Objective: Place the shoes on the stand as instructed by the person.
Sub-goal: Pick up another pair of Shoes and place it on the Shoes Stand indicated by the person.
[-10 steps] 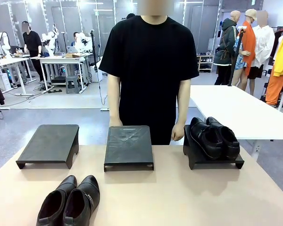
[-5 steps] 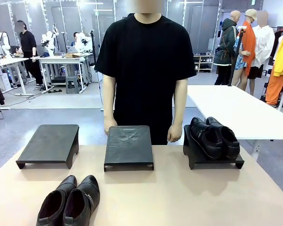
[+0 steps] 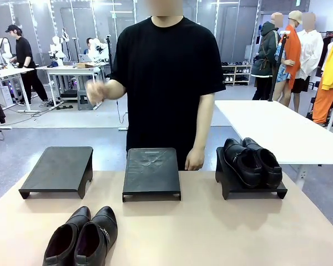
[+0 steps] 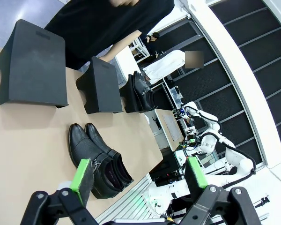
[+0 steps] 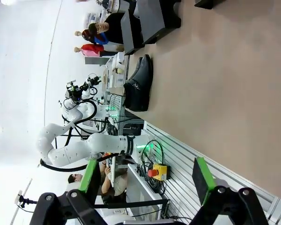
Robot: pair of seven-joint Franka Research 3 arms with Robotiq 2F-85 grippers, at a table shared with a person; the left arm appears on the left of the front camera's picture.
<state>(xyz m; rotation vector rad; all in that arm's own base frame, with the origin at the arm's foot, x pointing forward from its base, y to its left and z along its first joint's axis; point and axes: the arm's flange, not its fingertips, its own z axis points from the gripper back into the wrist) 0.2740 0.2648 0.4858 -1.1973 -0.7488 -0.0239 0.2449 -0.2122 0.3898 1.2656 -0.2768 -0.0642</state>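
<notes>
One hand (image 3: 95, 91) of the person (image 3: 166, 72) is newly raised, likely instructing; near shoes (image 3: 82, 237) wait; left tool (image 4: 138, 161) and right tool (image 5: 146, 161) gape empty.

Three black stands (image 3: 58, 169) (image 3: 151, 170) (image 3: 238, 190), four shiny black shoes (image 3: 82, 237) (image 3: 251, 160) making two pairs, and one person (image 3: 166, 83) in black.

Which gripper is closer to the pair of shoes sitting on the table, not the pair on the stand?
Left. The left gripper is open, held back from those shoes; the right gripper, also open, is far across the table from them.
</notes>
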